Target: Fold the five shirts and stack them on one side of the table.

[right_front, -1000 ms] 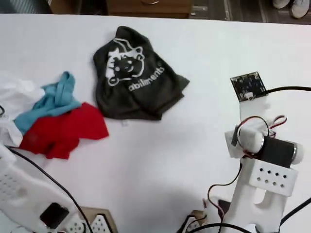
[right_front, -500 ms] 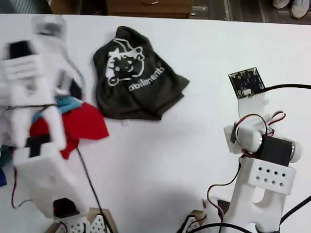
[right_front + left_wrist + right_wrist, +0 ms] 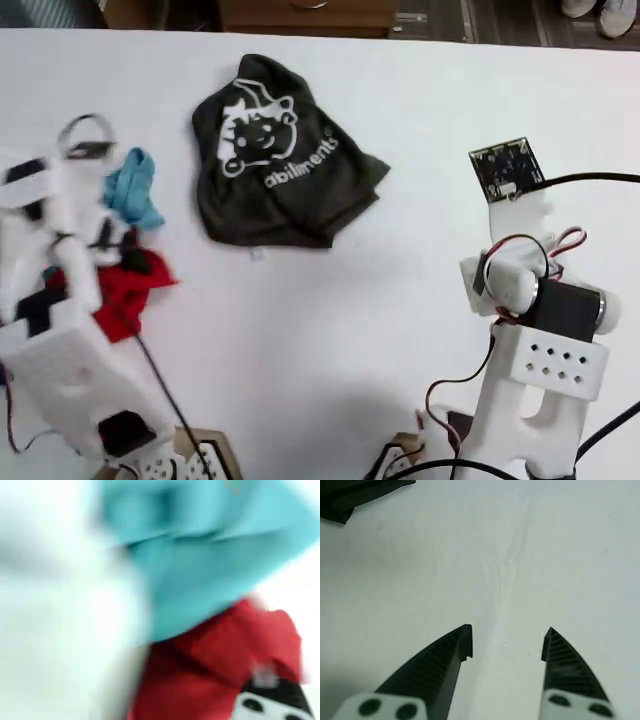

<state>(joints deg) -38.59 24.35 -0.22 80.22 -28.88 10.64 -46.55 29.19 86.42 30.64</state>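
Right tool [image 3: 505, 635] was held open and empty above the bench [image 3: 560, 555]; the left tool [image 3: 120, 250] was seen at the red shirt [image 3: 120, 300], its grip not discernible.

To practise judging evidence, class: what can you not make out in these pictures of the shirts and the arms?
- Shirt count: in the high view the left arm covers cloth beside the red shirt and teal shirt.
- Any grip on cloth: the left wrist view is smeared by motion blur.
- Shape of the black shirt: cut off by the right wrist view's edge.
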